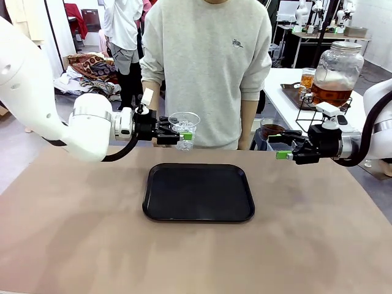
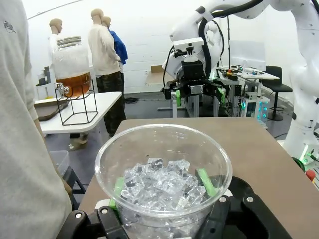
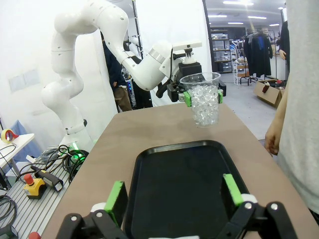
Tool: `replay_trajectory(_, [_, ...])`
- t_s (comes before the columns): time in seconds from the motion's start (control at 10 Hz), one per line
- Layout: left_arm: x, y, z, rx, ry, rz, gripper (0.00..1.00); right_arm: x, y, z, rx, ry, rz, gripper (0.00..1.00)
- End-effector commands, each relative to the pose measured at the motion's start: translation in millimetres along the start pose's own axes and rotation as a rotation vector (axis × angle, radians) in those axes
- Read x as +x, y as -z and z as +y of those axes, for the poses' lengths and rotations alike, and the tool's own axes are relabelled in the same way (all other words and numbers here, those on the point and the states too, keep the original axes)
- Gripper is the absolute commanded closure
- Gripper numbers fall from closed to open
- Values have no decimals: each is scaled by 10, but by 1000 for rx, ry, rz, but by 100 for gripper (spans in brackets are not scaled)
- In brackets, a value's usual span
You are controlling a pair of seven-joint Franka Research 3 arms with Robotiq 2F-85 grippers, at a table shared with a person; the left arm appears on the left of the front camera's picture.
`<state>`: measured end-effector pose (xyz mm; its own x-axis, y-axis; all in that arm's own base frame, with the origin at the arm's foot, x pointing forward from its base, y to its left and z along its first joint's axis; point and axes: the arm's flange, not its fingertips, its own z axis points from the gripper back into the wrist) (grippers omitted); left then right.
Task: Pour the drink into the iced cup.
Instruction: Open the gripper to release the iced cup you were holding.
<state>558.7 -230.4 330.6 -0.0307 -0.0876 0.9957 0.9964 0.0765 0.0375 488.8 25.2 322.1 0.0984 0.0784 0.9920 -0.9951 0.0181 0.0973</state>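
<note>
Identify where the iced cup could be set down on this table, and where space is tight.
The black tray is bare inside its rim. Bare tabletop lies left, right and in front of it. It is tight at the far edge, between the left gripper, holding the iced cup, and the person.

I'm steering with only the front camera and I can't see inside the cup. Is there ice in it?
Observer: Yes. The left wrist view looks down into the clear cup, and ice cubes fill its lower part.
Operator: Is any tea in it yet?
Observer: No brown liquid there; the ice looks clear and white.
Operator: Is the left gripper really holding it?
Observer: Yes, the left gripper has its green pads against both sides of the cup.
Operator: And the other gripper?
Observer: In the right wrist view the right gripper is open with nothing between its fingers, off to the side of the black tray.
</note>
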Motion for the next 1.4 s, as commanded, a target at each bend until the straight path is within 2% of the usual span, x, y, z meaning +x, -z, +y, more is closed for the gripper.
replay_trajectory(0.0, [37,1,-3,0,16,-4,31,32,11,-8,2,-4,3,0])
replay_trajectory(1.3, [37,1,-3,0,16,-4,31,32,11,-8,2,-4,3,0])
